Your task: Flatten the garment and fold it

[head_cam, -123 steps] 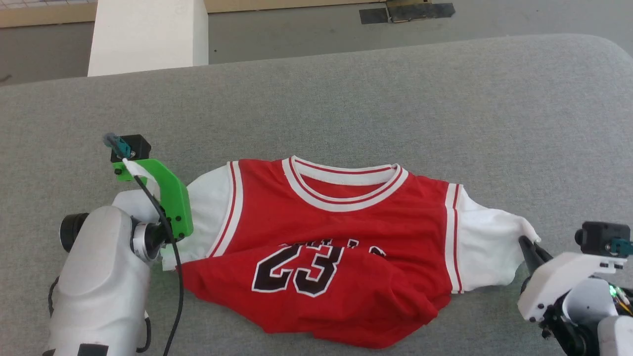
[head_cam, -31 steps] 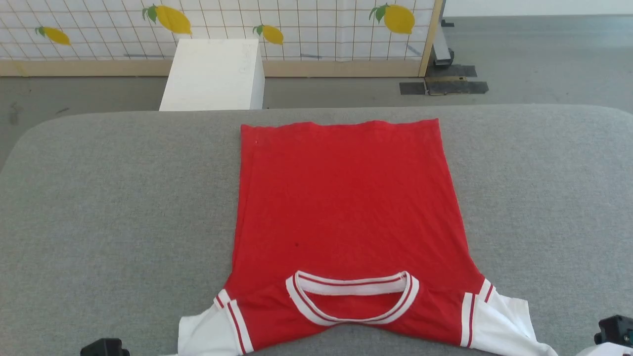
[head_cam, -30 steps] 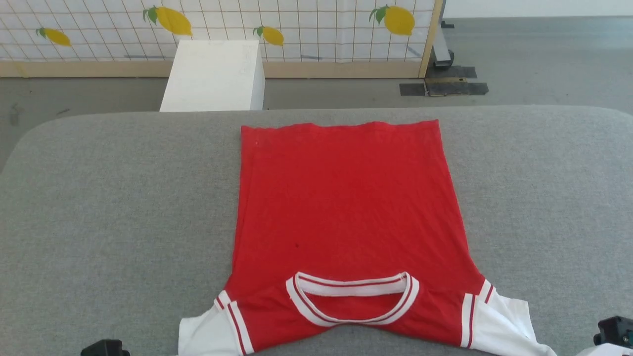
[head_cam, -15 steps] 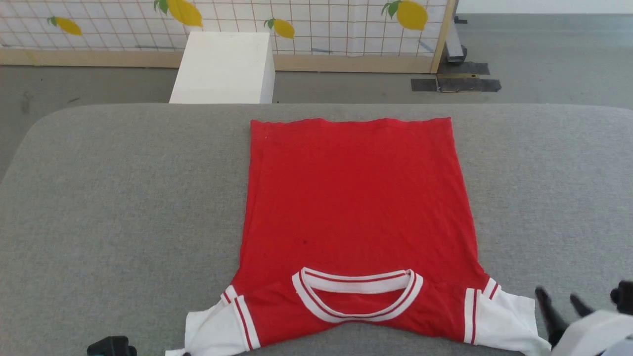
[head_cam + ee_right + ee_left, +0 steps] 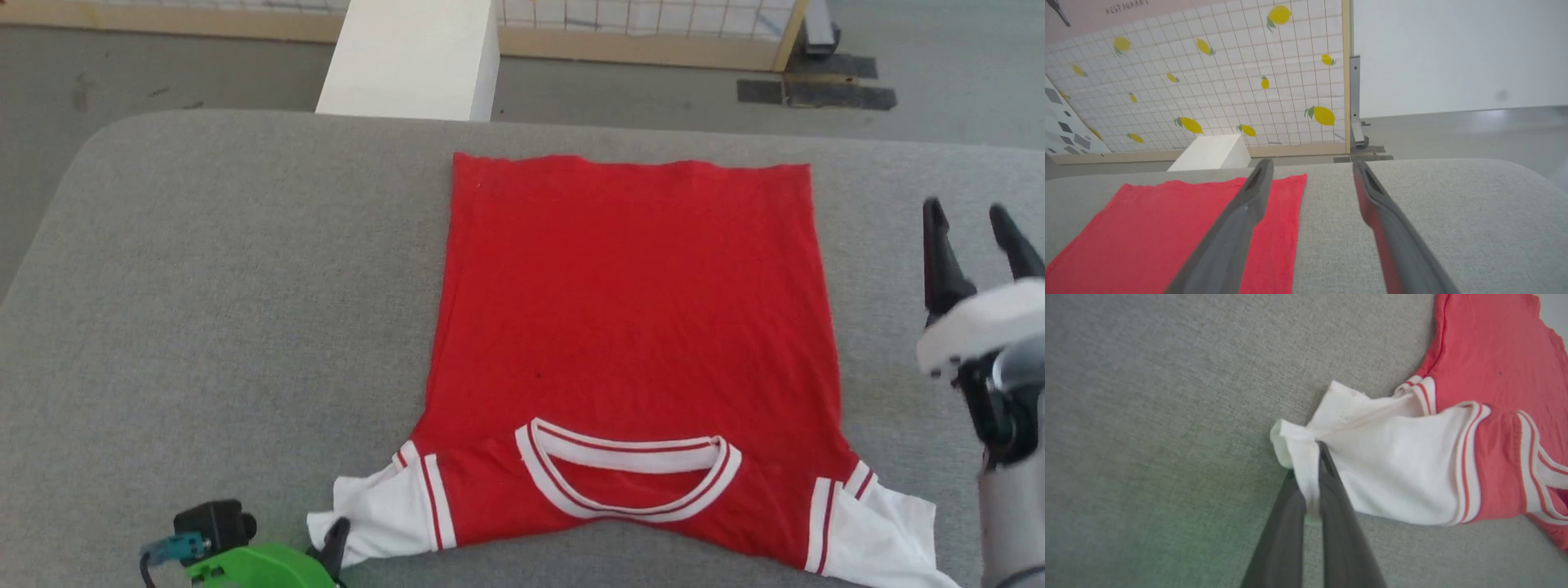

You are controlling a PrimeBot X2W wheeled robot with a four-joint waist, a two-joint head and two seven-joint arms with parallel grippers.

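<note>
Head view: garment (image 5: 629,327) spread flat on the grey tabletop (image 5: 245,286), plain red side up, hem at 12 o'clock, collar at 6. At 7 o'clock my left jaws are pinched tight on its white sleeve (image 5: 371,531). At 3 o'clock my right jaws stand wide apart and empty, off to the side of the red cloth.

Left wrist view: sleeve edge clamped between my two fingers (image 5: 1339,522).

Right wrist view: spread jaws with nothing between them, red cloth at 8 o'clock, white box (image 5: 1212,153) at 9.

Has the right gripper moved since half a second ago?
Yes. The right gripper, now open, has gone forward along the garment, from beside the white sleeve nearest it toward the hem.
</note>
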